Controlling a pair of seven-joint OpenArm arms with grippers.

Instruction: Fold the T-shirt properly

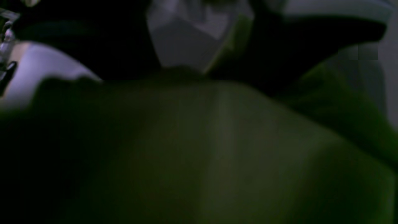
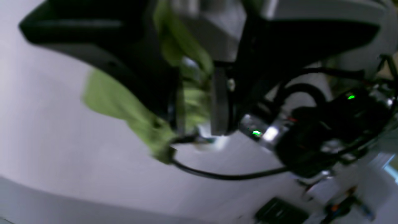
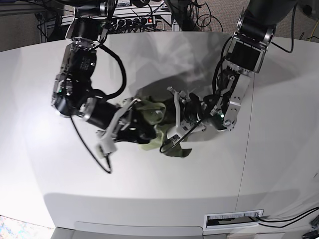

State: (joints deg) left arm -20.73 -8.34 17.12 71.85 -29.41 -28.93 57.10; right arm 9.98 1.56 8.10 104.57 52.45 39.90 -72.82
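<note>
The T-shirt (image 3: pixel 155 110) is a small crumpled olive-green heap in the middle of the table, squeezed between both grippers. My right gripper (image 3: pixel 133 124) comes in from the left. In the right wrist view its jaws (image 2: pixel 196 121) stand apart with a strip of T-shirt (image 2: pixel 105 96) hanging through the gap and over one finger. My left gripper (image 3: pixel 175 118) reaches in from the right, its black fingers spread against the cloth. In the left wrist view the T-shirt (image 1: pixel 217 149) fills the lower frame and hides the fingertips; two dark fingers show above it.
The white table (image 3: pixel 149 199) has a seam (image 3: pixel 246 149) on its right. A power strip with cables (image 3: pixel 134 22) lies along the front edge. A black cable loop (image 3: pixel 94 159) hangs from my right arm near the cloth.
</note>
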